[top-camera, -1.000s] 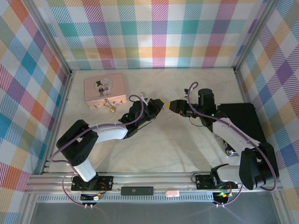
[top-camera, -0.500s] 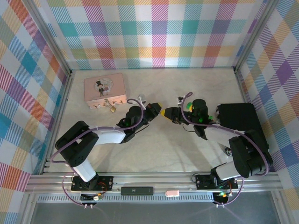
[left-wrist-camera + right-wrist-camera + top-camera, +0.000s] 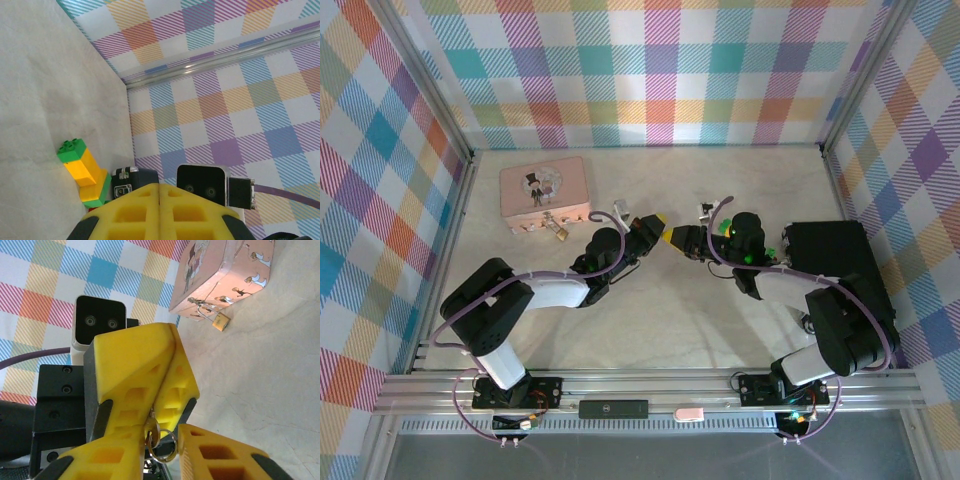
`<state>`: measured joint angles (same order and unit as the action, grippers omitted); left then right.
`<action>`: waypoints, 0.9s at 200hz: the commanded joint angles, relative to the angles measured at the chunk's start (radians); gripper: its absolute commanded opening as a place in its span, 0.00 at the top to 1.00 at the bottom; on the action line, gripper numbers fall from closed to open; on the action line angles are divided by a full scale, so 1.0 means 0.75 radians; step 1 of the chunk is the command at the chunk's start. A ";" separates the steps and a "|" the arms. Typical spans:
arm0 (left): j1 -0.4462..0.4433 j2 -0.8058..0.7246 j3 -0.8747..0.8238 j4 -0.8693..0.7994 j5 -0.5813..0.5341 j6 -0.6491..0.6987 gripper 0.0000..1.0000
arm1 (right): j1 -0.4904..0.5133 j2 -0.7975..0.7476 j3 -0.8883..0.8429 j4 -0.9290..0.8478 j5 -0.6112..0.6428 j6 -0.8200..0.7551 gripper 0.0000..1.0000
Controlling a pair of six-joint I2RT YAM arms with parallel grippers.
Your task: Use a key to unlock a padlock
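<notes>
1. Over the middle of the pale surface point(image 3: 670, 320) the two pincers meet nose to nose. The left pincer point(image 3: 159, 412) is pressed fully shut, pinching the small silvery key on its ring point(image 3: 156, 439) at its yellow tips. The right pincer point(image 3: 160, 460) is slightly open, one finger on each side of that ring, gripping nothing.
2. The little brass padlock with the silvery shackle point(image 3: 561, 232) sits well apart to the left, hooked on the front clasp of the pink rectangular tin point(image 3: 545, 190).
3. The danger here, I'd say, is a fumbled handover. If the left lets go before the right bites, the key drops. If the right catches just the ring, the key dangles and can't be aimed.
4. The padlock's long axis runs out from the tin's front, shackle at the tin, body end toward the near edge. It looks loose, so a push from the key would likely swing it.
5. The key's blade is hidden in the pads, so I cannot tell its heading.
</notes>
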<state>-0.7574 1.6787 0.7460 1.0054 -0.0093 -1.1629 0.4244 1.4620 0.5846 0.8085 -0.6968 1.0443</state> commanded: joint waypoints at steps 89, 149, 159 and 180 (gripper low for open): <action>-0.007 0.011 -0.015 0.073 0.010 -0.059 1.00 | 0.020 0.007 0.087 -0.071 -0.003 -0.065 1.00; 0.080 -0.163 -0.127 -0.230 -0.064 -0.038 0.42 | 0.017 -0.061 0.437 -1.019 0.069 -0.751 1.00; 0.098 -0.223 -0.135 -0.316 -0.083 -0.025 0.42 | 0.018 -0.048 0.509 -1.170 0.099 -0.872 1.00; 0.121 -0.320 -0.081 -0.558 -0.093 -0.010 0.43 | 0.019 -0.015 0.602 -1.360 0.140 -1.035 1.00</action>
<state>-0.6914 1.5314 0.6552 0.8127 -0.0505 -1.2037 0.4328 1.4406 0.9550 0.0860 -0.6380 0.5343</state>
